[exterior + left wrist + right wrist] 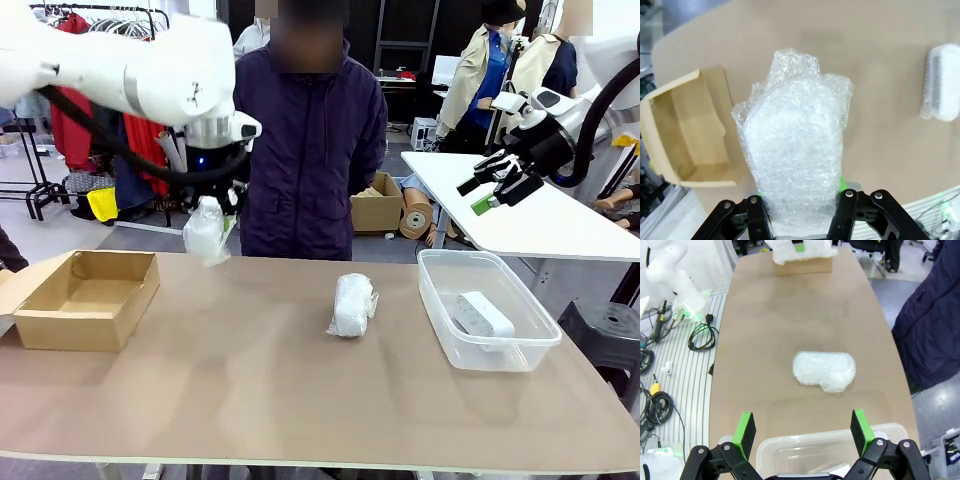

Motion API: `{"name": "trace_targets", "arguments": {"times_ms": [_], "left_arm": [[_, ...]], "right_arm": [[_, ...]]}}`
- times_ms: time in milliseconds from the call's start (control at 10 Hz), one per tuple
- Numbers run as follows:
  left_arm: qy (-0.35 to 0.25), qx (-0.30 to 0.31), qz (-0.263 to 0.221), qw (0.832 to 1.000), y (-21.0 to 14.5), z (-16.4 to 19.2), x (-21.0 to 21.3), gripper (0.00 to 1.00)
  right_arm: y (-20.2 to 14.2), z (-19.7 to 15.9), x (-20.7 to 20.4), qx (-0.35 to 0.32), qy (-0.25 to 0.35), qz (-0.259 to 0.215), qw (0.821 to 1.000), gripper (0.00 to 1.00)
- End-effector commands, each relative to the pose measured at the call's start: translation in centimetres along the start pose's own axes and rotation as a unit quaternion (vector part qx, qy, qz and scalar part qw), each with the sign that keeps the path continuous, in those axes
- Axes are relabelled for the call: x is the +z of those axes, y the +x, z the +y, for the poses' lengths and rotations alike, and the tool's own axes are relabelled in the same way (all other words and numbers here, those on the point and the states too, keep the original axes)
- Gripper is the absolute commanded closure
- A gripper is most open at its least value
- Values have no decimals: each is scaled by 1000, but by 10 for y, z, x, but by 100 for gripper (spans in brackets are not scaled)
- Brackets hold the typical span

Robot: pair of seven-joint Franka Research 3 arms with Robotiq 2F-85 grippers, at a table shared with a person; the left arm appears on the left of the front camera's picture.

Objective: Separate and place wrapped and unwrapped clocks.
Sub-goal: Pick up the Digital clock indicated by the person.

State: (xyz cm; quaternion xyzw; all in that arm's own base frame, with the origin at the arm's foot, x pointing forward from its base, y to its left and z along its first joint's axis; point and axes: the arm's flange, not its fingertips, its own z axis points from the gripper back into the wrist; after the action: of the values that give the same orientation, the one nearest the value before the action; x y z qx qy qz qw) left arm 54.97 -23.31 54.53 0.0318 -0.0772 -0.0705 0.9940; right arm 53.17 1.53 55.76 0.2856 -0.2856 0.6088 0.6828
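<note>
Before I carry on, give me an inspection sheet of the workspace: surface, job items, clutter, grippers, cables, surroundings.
Surface: brown table, flat, no spills seen.
Job's things: held wrapped clock is up off the table, near the box; second wrapped clock lies mid-table; bare white clock lies in the tub.
Clutter: open cardboard box at the robot's left, clear tub at its right.
Grippers: left gripper shut on the held wrapped clock; right gripper open, raised above the tub end.
Cables: cables on the ribbed robot base beside the table.
Surroundings: person standing at the far edge; white table beyond.
</note>
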Motion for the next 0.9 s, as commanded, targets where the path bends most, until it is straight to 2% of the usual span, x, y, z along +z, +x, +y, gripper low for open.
{"name": "trace_targets", "arguments": {"times_ms": [0, 600, 800], "left_arm": [[16, 19, -24, 999, 2, -12, 31, 100], [12, 20, -55, 998, -5, -28, 118, 100], [-3, 12, -50, 999, -7, -29, 109, 100]], "right_arm": [[2, 0, 2, 2, 1, -1, 1000, 0], [2, 0, 2, 2, 1, -1, 1000, 0], [2, 0, 2, 2, 1, -1, 1000, 0]]}}
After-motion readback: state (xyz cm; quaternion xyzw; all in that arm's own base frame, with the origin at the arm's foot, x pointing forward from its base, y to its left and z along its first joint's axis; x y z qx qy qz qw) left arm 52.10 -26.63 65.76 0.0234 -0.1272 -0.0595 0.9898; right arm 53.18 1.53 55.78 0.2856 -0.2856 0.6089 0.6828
